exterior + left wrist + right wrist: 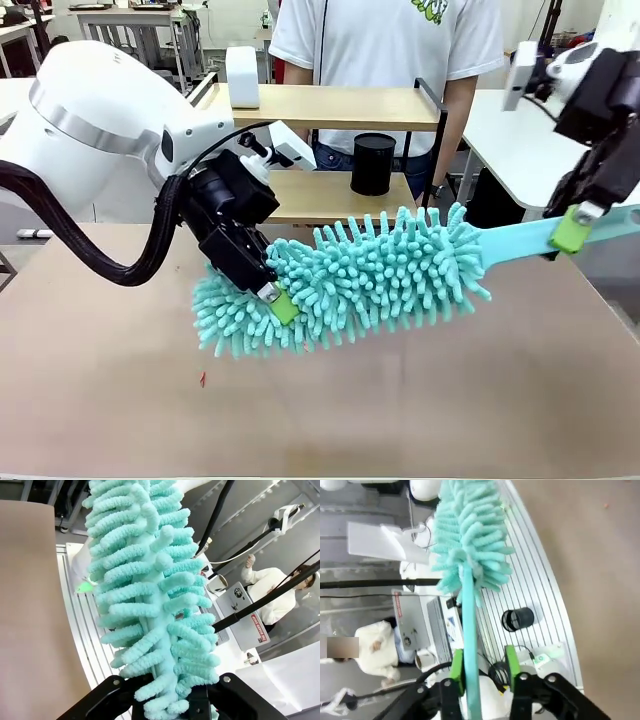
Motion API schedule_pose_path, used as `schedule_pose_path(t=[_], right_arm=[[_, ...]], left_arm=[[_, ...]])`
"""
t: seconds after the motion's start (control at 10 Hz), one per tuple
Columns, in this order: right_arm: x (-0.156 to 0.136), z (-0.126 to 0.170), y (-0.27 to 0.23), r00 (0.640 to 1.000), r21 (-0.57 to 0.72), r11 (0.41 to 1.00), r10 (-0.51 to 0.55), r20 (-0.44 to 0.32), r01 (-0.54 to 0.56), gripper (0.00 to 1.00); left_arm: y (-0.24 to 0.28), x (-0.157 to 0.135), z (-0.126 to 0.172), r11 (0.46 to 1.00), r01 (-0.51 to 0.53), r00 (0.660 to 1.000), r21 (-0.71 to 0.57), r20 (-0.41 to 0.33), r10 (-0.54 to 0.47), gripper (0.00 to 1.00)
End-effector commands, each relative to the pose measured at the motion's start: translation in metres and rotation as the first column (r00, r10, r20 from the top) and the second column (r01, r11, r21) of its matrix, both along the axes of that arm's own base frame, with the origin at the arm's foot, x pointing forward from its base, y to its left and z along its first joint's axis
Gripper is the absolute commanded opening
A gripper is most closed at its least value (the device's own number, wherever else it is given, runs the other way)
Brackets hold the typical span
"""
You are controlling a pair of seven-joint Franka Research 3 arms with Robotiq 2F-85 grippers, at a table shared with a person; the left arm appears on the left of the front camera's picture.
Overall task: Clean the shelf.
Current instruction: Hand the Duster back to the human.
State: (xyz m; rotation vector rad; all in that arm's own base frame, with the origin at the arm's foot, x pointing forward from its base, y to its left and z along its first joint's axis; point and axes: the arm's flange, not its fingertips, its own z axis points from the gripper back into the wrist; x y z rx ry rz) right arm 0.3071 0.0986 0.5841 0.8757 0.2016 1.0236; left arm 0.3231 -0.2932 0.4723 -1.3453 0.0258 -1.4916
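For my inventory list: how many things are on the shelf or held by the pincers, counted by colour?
Teal: 1, the duster, held by the left pincer and right pincer
White: 1, box on the shelf
Black: 1, cylinder
Total: 3

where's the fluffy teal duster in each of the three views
Front view: the fluffy teal microfibre duster lies across the middle, its flat teal handle running right to the right gripper; the left gripper clamps its left end.
Left wrist view: the duster rises from the bottom edge up the centre.
Right wrist view: the duster sits top centre, handle coming down between the green pads.
Shared landmark: the brown tabletop.
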Motion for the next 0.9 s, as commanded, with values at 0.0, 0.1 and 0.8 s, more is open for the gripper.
schedule_pose_path(t=[0.0, 0.1, 0.8], right_arm=[[-0.01, -0.011, -0.037, 0.979, 0.158, 0.968, -0.202, 0.033, 0.195, 1.0], [-0.013, -0.015, -0.077, 0.894, 0.396, 0.82, -0.448, -0.007, 0.414, 1.0], [-0.054, -0.174, -0.212, 0.22, 0.429, -0.035, -0.82, -0.529, 0.903, 1.0]], left_arm=[[0.013, -0.002, -0.002, 1.0, 0.002, 1.0, -0.025, 0.021, -0.001, 0.0], [0.02, 0.0, -0.005, 1.0, -0.01, 1.0, -0.02, 0.013, 0.01, 0.0], [0.09, 0.034, -0.008, 0.966, -0.234, 0.972, -0.105, -0.046, 0.231, 0.0]])
